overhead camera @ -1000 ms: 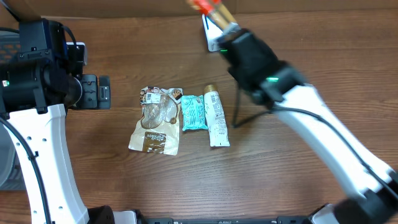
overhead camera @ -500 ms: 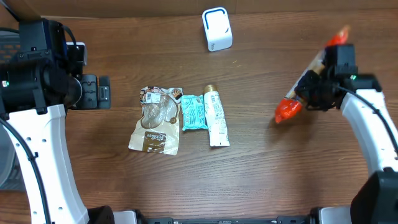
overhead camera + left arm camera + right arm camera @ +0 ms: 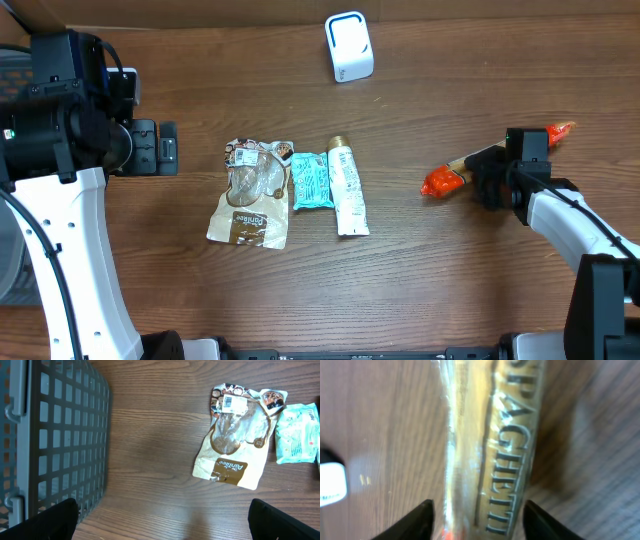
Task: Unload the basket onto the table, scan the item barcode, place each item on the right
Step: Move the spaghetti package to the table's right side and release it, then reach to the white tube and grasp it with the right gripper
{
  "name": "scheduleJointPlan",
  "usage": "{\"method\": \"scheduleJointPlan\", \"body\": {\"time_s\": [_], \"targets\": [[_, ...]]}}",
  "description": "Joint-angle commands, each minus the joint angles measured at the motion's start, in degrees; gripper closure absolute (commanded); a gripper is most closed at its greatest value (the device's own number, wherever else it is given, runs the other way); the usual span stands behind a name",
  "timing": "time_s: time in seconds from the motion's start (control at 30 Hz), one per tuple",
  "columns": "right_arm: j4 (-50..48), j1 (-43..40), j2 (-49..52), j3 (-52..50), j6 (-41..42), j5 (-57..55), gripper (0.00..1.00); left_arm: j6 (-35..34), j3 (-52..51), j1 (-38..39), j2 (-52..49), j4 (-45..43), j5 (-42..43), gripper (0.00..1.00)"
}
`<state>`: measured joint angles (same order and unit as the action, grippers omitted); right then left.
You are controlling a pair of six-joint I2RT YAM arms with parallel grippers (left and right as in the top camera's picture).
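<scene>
Right tool (image 3: pixel 490 172) sits low over the spaghetti pack (image 3: pixel 440 182), its jaws parted on either side of the wrapper rather than pinching it. That pack lies on the table (image 3: pixel 450 285) at the right side, orange end pointing left, well apart from the small white box (image 3: pixel 348 47) at the far edge. Left tool (image 3: pixel 162 522) hangs wide open at the left, near a grey basket (image 3: pixel 55 435). In the middle lie a brown pouch (image 3: pixel 250 200), a teal packet (image 3: pixel 310 180) and a white tube (image 3: pixel 347 190), side by side.
</scene>
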<state>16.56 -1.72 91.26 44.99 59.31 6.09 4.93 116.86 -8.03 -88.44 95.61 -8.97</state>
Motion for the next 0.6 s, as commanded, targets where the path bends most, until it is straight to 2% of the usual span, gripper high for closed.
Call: {"method": "scheduleJointPlan", "body": {"time_s": [0.0, 0.07, 0.27, 0.33, 0.4, 0.47, 0.57], "targets": [[1.29, -2.78, -3.26, 0.83, -4.57, -0.52, 0.28, 1.09, 0.13, -0.24, -0.26, -0.09, 0.24, 0.00], [2.32, -4.28, -5.35, 1.05, -7.30, 0.68, 0.22, 1.09, 0.13, -0.24, -0.26, -0.07, 0.24, 0.00], [9.94, -5.53, -14.99, 7.23, -24.74, 7.56, 0.09, 1.09, 0.13, -0.24, -0.26, -0.07, 0.24, 0.00], [11.37, -4.26, -16.17, 10.12, -34.34, 16.17, 0.09, 1.09, 0.13, -0.24, -0.26, -0.07, 0.24, 0.00], [13.53, -1.51, -15.21, 13.03, -40.11, 24.28, 0.06, 1.09, 0.13, -0.24, -0.26, -0.07, 0.24, 0.00], [14.05, 1.77, -13.73, 14.51, -41.88, 26.23, 0.01, 1.09, 0.13, -0.24, -0.26, -0.07, 0.24, 0.00], [14.08, 7.58, -10.19, 17.09, -42.95, 26.23, 0.00, 1.09, 0.13, -0.24, -0.26, -0.09, 0.24, 0.00]]}}
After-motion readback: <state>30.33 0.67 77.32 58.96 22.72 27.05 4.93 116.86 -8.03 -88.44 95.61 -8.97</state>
